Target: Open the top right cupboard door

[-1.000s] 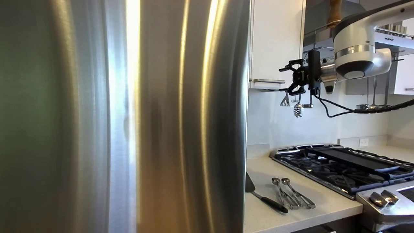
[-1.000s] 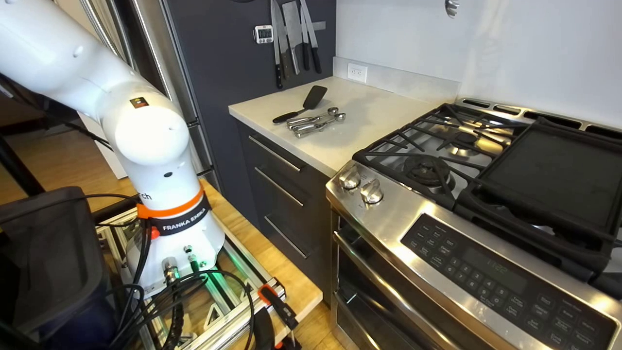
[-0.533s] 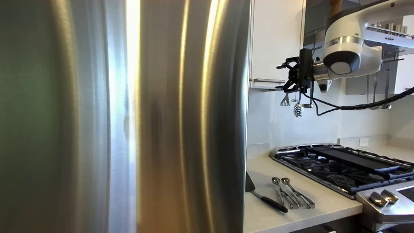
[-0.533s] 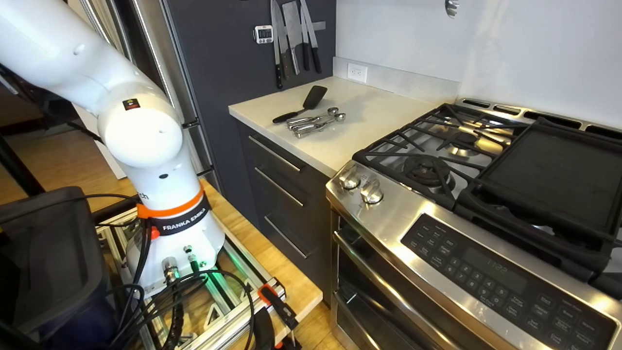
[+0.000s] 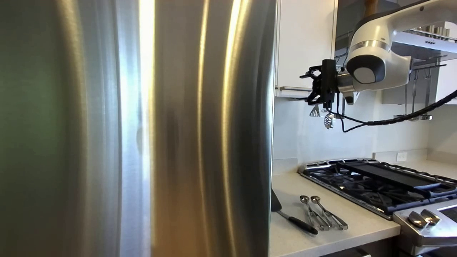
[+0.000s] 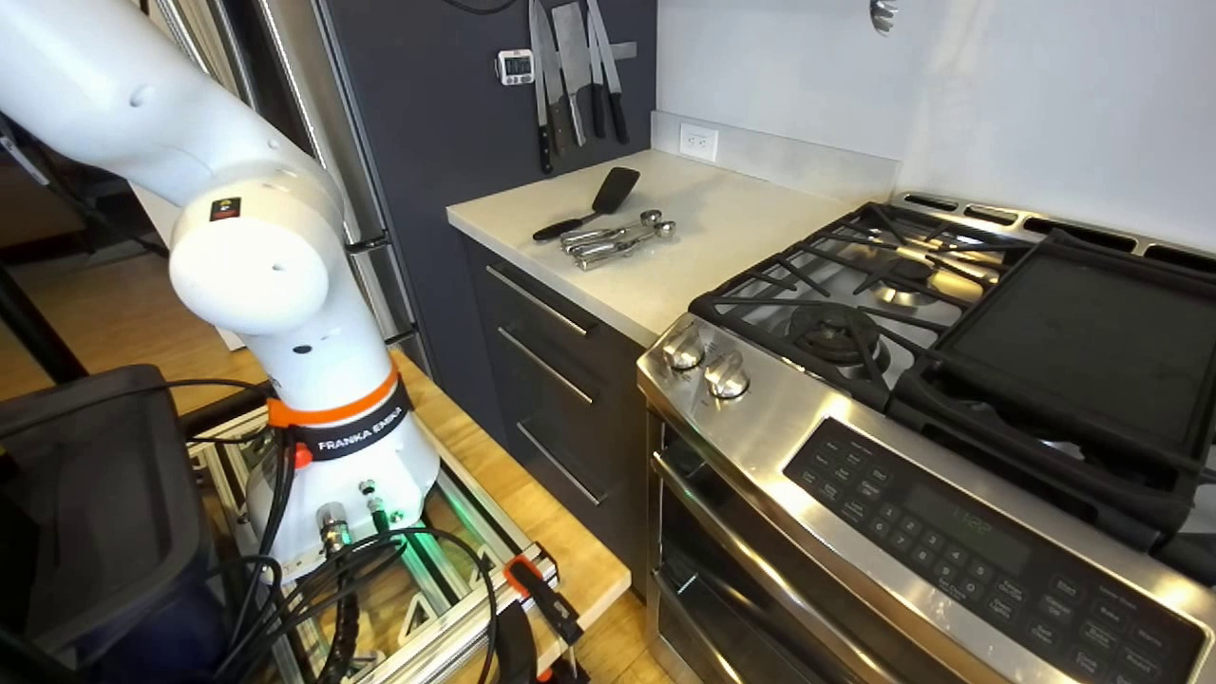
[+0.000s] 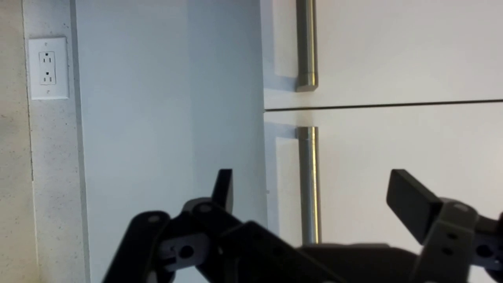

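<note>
The top right cupboard door (image 5: 305, 43) is a flat cream-white panel, shut, in an exterior view. A steel bar handle (image 5: 291, 88) runs along its bottom edge. In the wrist view the door (image 7: 373, 157) fills the lower right, and its handle (image 7: 309, 165) stands upright in the picture. My gripper (image 5: 302, 87) is open and empty in front of the handle. In the wrist view the gripper (image 7: 312, 184) has its fingers apart, one on each side of the handle, with no contact visible. The remaining distance to the handle is hard to tell.
The neighbouring door (image 7: 393, 47) with its own handle (image 7: 306, 43) lies across a thin seam. A steel fridge (image 5: 178, 125) stands beside the cupboard. Utensils (image 5: 328, 120) hang below the gripper. The range hood (image 5: 425, 43) is behind the arm; the stove (image 6: 855, 323) is below.
My gripper has moved left in an exterior view, closer to the cupboard door's handle, still open. The arm's visible links have swung left in an exterior view. The door has not moved.
</note>
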